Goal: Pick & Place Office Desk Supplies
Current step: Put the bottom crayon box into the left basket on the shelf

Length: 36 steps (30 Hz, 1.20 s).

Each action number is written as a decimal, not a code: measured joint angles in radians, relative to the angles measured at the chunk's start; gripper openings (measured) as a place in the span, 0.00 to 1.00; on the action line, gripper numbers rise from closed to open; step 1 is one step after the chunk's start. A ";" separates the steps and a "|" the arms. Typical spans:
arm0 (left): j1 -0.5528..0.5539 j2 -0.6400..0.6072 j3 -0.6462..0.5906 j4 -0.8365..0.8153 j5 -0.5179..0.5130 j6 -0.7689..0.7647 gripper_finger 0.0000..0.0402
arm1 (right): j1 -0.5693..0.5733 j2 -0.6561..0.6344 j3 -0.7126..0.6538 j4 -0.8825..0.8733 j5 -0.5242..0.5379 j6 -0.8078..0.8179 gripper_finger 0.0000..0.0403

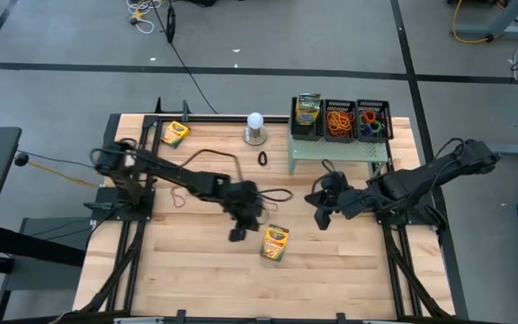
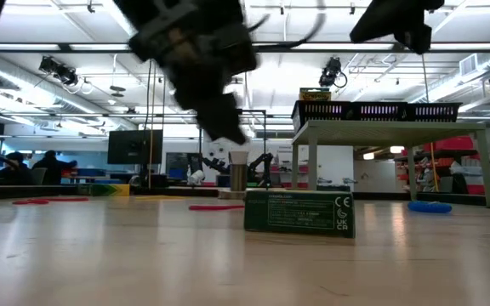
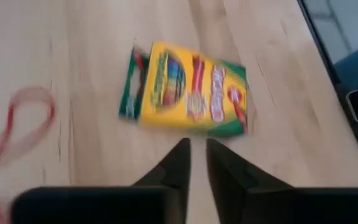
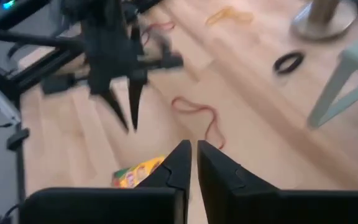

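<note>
A yellow-and-green crayon box [image 1: 275, 243] lies flat on the wooden table near its middle, also seen in the low view [image 2: 300, 212]. My left gripper [image 1: 238, 233] hovers just to the box's left, above the table. Its fingers [image 3: 197, 149] stand slightly open and point down at the box [image 3: 185, 90], touching nothing. My right gripper [image 1: 320, 219] hangs higher, right of the middle, with its fingers [image 4: 193, 149] almost together and nothing between them. A red rubber band [image 3: 17, 124] lies loose on the wood beside the box. A second crayon box [image 1: 174, 133] lies at the far left.
A pale green mesh riser [image 1: 340, 148] at the far right carries black mesh baskets [image 1: 374, 120] holding rubber bands and a crayon box [image 1: 308, 111]. A white ball on a metal base [image 1: 255, 126] and a black band [image 1: 263, 158] are nearby. More bands [image 1: 180, 193] lie at the left.
</note>
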 joint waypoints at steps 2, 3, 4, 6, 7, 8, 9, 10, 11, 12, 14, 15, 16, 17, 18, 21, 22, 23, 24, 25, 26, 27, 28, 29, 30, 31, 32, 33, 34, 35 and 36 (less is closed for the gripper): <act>0.003 -0.071 -0.136 0.128 -0.001 -0.069 0.06 | -0.004 0.030 0.000 0.013 -0.043 0.026 0.09; 0.004 -0.105 -0.204 0.214 -0.005 -0.114 0.03 | -0.007 0.050 0.000 0.017 -0.072 0.032 0.09; 0.004 -0.140 -0.273 0.302 -0.012 -0.161 0.02 | -0.011 0.076 0.000 0.018 -0.098 0.040 0.09; -0.007 -0.196 -0.396 0.491 -0.065 -0.260 0.02 | -0.021 0.135 0.000 0.040 -0.156 0.060 0.10; -0.017 -0.221 -0.452 0.586 -0.102 -0.299 0.02 | -0.027 0.164 0.000 0.048 -0.190 0.072 0.10; -0.027 -0.242 -0.504 0.680 -0.144 -0.337 0.02 | -0.035 0.196 0.000 0.066 -0.227 0.076 0.10; -0.037 -0.258 -0.549 0.773 -0.189 -0.370 0.02 | -0.041 0.227 0.000 0.091 -0.265 0.077 0.11; -0.046 -0.271 -0.590 0.859 -0.229 -0.402 0.02 | -0.048 0.258 0.000 0.103 -0.306 0.077 0.12; -0.056 -0.279 -0.630 0.950 -0.275 -0.428 0.02 | -0.057 0.289 0.000 0.116 -0.340 0.078 0.14; -0.065 -0.284 -0.664 1.032 -0.317 -0.444 0.02 | -0.066 0.319 0.000 0.136 -0.380 0.076 0.17; -0.082 -0.286 -0.726 1.178 -0.400 -0.464 0.02 | -0.089 0.373 0.000 0.154 -0.460 0.073 0.23; -0.090 -0.285 -0.752 1.244 -0.434 -0.469 0.02 | -0.101 0.399 0.000 0.172 -0.498 0.066 0.26; -0.096 -0.285 -0.776 1.302 -0.463 -0.470 0.02 | -0.115 0.423 0.000 0.185 -0.526 0.056 0.30; -0.101 -0.285 -0.793 1.344 -0.480 -0.470 0.02 | -0.128 0.444 0.000 0.194 -0.546 0.048 0.33; -0.106 -0.285 -0.808 1.377 -0.485 -0.471 0.02 | -0.139 0.463 0.000 0.202 -0.559 0.041 0.36; -0.110 -0.285 -0.841 1.429 -0.467 -0.472 0.02 | -0.174 0.509 0.001 0.232 -0.600 0.016 0.44; -0.112 -0.285 -0.846 1.432 -0.458 -0.475 0.02 | -0.184 0.522 0.001 0.249 -0.616 0.009 0.46; -0.112 -0.285 -0.851 1.430 -0.454 -0.476 0.02 | -0.192 0.534 0.003 0.267 -0.628 0.002 0.47; -0.114 -0.285 -0.853 1.422 -0.450 -0.476 0.02 | -0.198 0.547 0.003 0.280 -0.642 -0.010 0.47; -0.115 -0.285 -0.852 1.416 -0.445 -0.476 0.02 | -0.203 0.561 0.003 0.290 -0.657 -0.024 0.47; -0.115 -0.285 -0.852 1.413 -0.446 -0.476 0.02 | -0.208 0.575 0.003 0.304 -0.674 -0.035 0.47; -0.114 -0.285 -0.852 1.414 -0.446 -0.474 0.02 | -0.213 0.588 0.003 0.319 -0.688 -0.039 0.47; -0.114 -0.285 -0.852 1.418 -0.447 -0.471 0.02 | -0.217 0.599 0.003 0.337 -0.700 -0.040 0.47; -0.114 -0.285 -0.851 1.419 -0.450 -0.464 0.02 | -0.220 0.609 0.003 0.358 -0.706 -0.042 0.47; -0.114 -0.285 -0.852 1.419 -0.455 -0.452 0.02 | -0.221 0.619 0.003 0.373 -0.707 -0.049 0.46; -0.111 -0.284 -0.852 1.418 -0.456 -0.443 0.02 | -0.221 0.630 0.003 0.385 -0.704 -0.061 0.45; -0.111 -0.284 -0.851 1.417 -0.458 -0.436 0.02 | -0.221 0.637 0.003 0.383 -0.693 -0.068 0.45; -0.111 -0.284 -0.851 1.415 -0.468 -0.436 0.02 | -0.221 0.645 0.003 0.378 -0.675 -0.072 0.44; -0.112 -0.284 -0.851 1.413 -0.483 -0.441 0.02 | -0.221 0.654 0.003 0.384 -0.665 -0.073 0.42; -0.112 -0.284 -0.851 1.414 -0.501 -0.445 0.02 | -0.221 0.662 0.003 0.384 -0.664 -0.074 0.41; -0.112 -0.284 -0.852 1.420 -0.511 -0.445 0.02 | -0.221 0.668 0.004 0.389 -0.665 -0.084 0.39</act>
